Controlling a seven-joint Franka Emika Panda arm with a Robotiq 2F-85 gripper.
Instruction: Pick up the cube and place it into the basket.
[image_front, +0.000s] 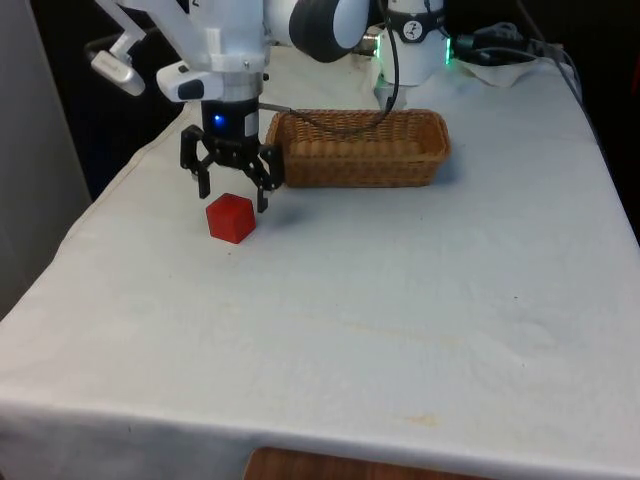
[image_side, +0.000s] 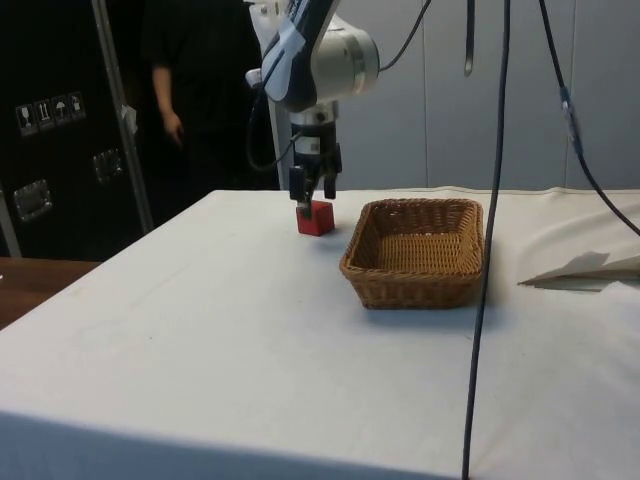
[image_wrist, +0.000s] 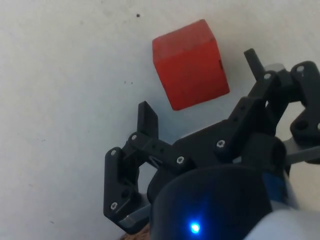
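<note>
A red cube (image_front: 231, 218) rests on the white cloth toward the front view's left, a short way from the wicker basket (image_front: 360, 168). My gripper (image_front: 233, 197) hangs open just above the cube and slightly to its far side, fingertips near its top. In the side view the gripper (image_side: 312, 195) sits right over the cube (image_side: 315, 217), with the basket (image_side: 410, 285) beside it. The wrist view has the cube (image_wrist: 190, 65) lying on the cloth just beyond the spread fingers (image_wrist: 147, 120), untouched; the gripper (image_wrist: 199, 82) holds nothing.
The basket holds nothing and stands near the robot's base. Cables (image_side: 495, 200) hang down in the side view in front of the basket. A person in dark clothes (image_side: 190, 100) stands behind the table. White cloth (image_front: 400, 300) stretches toward the near edge.
</note>
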